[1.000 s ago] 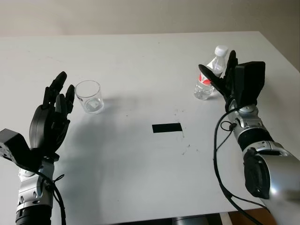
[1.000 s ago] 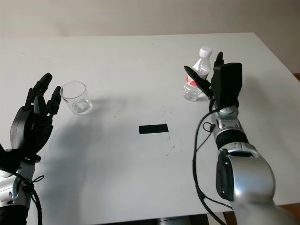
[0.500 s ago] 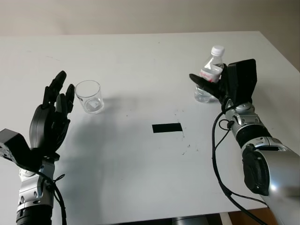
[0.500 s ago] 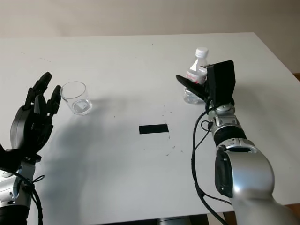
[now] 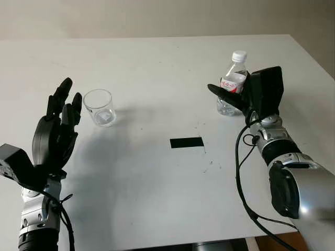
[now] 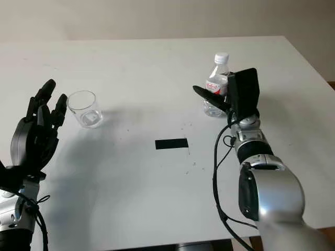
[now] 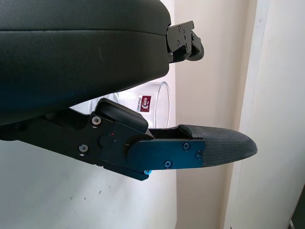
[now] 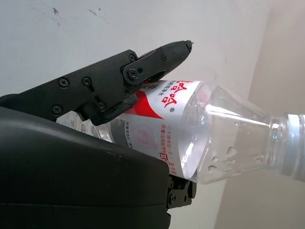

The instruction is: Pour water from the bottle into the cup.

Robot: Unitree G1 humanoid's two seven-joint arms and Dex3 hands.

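A clear plastic bottle (image 5: pixel 233 78) with a red and white label and a white cap stands upright at the right of the white table. My right hand (image 5: pixel 224 94) is wrapped round its lower half, the palm against its right side. In the right wrist view the bottle (image 8: pixel 214 138) lies against the palm, with one finger (image 8: pixel 124 81) pressed across the label. A clear glass cup (image 5: pixel 99 107) stands upright at the left. My left hand (image 5: pixel 60 112) is raised just left of the cup, open and not touching it. The cup (image 7: pixel 152 102) also shows past the left hand's fingers.
A black strip of tape (image 5: pixel 186 142) is stuck to the table's middle, between cup and bottle. The white table (image 5: pixel 157 68) stretches far behind both. Its right edge (image 5: pixel 314 57) runs close behind the right hand.
The bottle leaned right a second ago and now stands nearly upright. My right hand has shifted slightly left and closed its fingers round it. The left hand and the cup have not moved.
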